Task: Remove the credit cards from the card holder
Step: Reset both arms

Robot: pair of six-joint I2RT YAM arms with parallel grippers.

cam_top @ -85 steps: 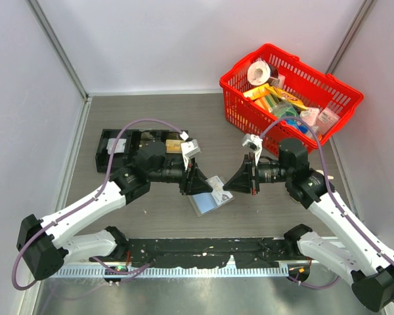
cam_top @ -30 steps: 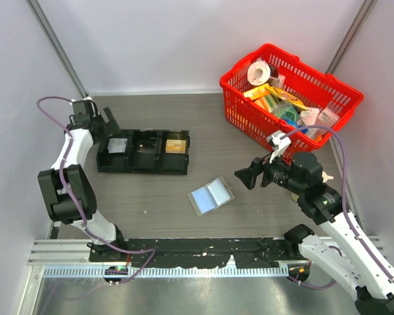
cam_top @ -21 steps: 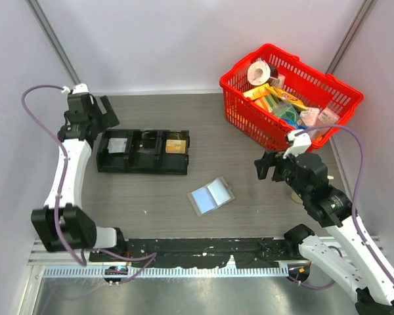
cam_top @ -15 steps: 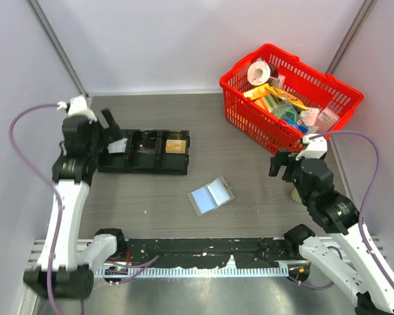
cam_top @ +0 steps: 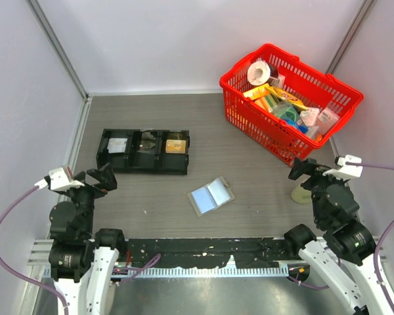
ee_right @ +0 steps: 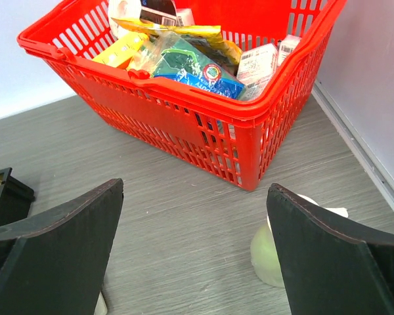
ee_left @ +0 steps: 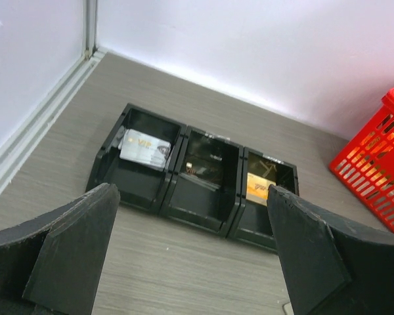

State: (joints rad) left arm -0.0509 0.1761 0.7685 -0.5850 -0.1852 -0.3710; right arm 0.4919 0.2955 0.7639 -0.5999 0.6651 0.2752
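Observation:
The card holder lies open and flat on the table's middle, one panel pale blue and the other whitish. I cannot tell whether anything is in its pockets. One whitish credit card lies in the left compartment of the black tray. A gold card lies in the right compartment. My left gripper hangs open near the front left, short of the tray, holding nothing. My right gripper hangs open at the front right, also holding nothing.
A red basket full of packets stands at the back right. A small pale green object sits on the table just below my right gripper. Grey walls close the left, back and right sides.
Both arms have moved apart to the left and right sides, both from beside the card holder. The card holder has stayed in place.

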